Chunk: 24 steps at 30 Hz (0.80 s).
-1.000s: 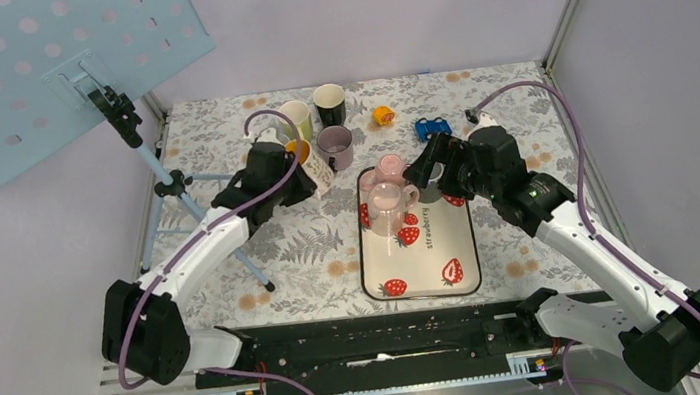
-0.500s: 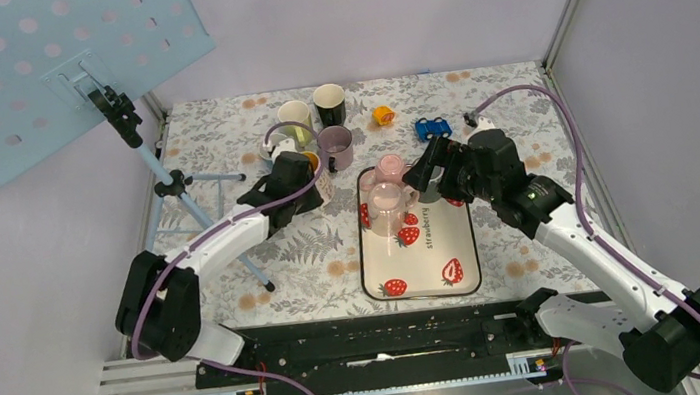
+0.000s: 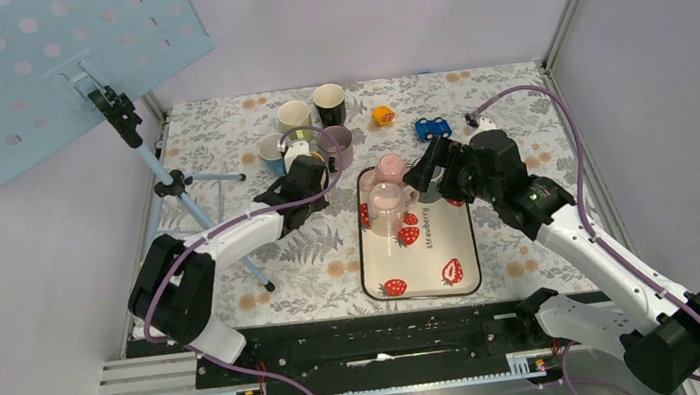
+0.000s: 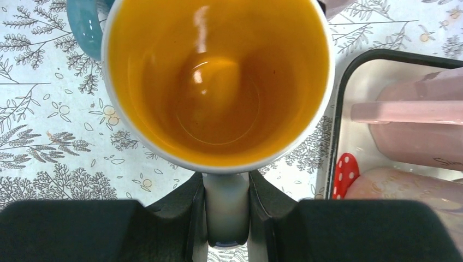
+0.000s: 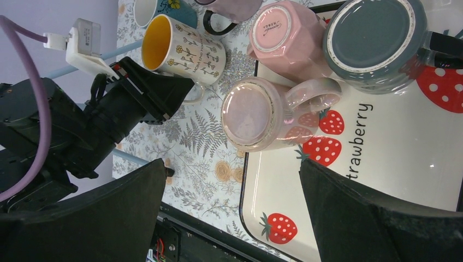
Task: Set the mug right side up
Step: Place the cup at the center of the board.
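A white mug (image 4: 218,82) with an orange inside and a leaf print stands mouth up beside the tray's left rim, roughly upright. My left gripper (image 4: 226,218) is shut on its handle (image 4: 226,202). In the top view that mug (image 3: 319,167) shows just past the left gripper (image 3: 308,178). The right wrist view shows the same mug (image 5: 183,49) from the side. My right gripper (image 5: 230,164) hangs open and empty over the tray (image 5: 382,164), above a clear pink mug (image 5: 251,114) that stands upside down.
Also upside down on the tray are a pink faceted mug (image 5: 284,35) and a grey mug (image 5: 377,41). Teal (image 3: 270,150), cream (image 3: 294,115), black (image 3: 330,104) and purple (image 3: 334,142) mugs stand behind. A tripod (image 3: 163,185) is at the left, and an orange toy (image 3: 382,114) and a blue car (image 3: 432,128) at the back.
My left arm has lowered the white mug, swinging it from tilted to mouth up and uncovering the teal mug. The right arm has barely moved.
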Available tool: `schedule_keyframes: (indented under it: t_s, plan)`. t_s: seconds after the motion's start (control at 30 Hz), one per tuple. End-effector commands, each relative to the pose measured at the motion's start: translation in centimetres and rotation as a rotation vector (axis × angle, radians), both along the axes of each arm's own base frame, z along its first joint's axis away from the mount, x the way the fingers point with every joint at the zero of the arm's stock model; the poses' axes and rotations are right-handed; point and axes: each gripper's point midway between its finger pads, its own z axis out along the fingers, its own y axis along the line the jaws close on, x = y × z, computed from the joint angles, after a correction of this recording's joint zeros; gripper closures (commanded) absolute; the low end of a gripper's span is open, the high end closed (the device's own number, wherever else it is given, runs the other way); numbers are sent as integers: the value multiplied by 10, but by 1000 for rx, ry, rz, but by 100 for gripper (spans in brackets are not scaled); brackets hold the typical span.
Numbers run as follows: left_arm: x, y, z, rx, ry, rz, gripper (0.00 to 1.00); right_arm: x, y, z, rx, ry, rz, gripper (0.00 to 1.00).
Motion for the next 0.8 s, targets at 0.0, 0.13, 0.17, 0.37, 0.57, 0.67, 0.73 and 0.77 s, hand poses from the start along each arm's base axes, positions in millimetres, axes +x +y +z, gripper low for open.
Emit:
schedule_keyframes:
  t_s: [0.0,0.13,0.17,0.37,0.57,0.67,0.73,0.77]
  plan:
    - [33,-4,39,-19,-186,48,100,-2,0,17,23,-50,20,0]
    - [38,-7,35,-20,-194,50,100,-4,0,16,29,-47,21,0]
    - [39,-9,35,-21,-194,49,100,-4,0,16,32,-47,22,0]
    - [45,-12,23,1,-172,47,100,-8,0,19,38,-55,27,0]
    - [48,-12,13,-1,-160,50,100,-11,-3,19,30,-57,29,0]
    - [50,-11,9,-1,-149,55,100,-12,-4,19,29,-58,29,0]
    - [52,-9,6,-3,-140,57,100,-13,-4,19,29,-57,29,0]
    - [53,-9,5,-8,-138,55,100,-13,-4,19,30,-58,29,0]
